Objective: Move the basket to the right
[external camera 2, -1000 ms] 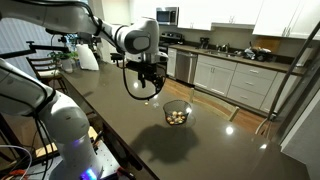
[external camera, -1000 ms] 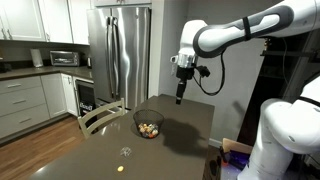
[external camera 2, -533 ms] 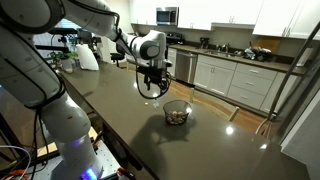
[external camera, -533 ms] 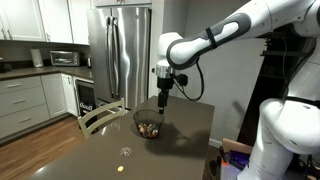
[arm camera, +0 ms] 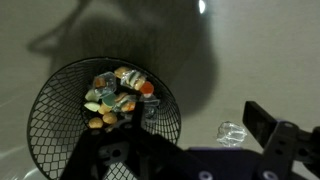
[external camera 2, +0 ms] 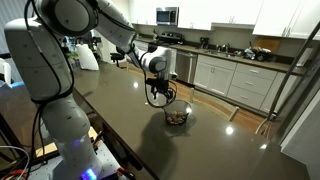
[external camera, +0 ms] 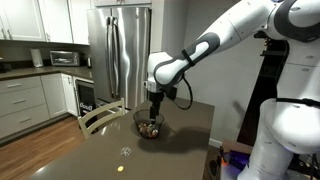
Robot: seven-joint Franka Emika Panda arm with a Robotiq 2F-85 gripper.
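The basket [external camera: 150,128] is a small round bowl of dark wire mesh on the dark table, with yellowish, reddish and pale round items inside. It also shows in an exterior view [external camera 2: 178,116] and at the left of the wrist view [arm camera: 70,110]. My gripper [external camera: 155,110] points down and hangs just above the basket's rim in both exterior views [external camera 2: 165,100]. In the wrist view the gripper [arm camera: 180,138] is open. One finger is over the basket's near side, the other stands clear to the right, and nothing is gripped.
A small clear crumpled item [arm camera: 232,132] lies on the table right of the basket in the wrist view. Two small bits [external camera: 125,152] lie nearer the front of the table. A pale chair [external camera: 100,118] stands at the table's edge, with a steel fridge [external camera: 120,50] behind.
The arm has swung from high above the table over and down to the basket. The gripper is now just over the basket's rim. The basket has not moved.
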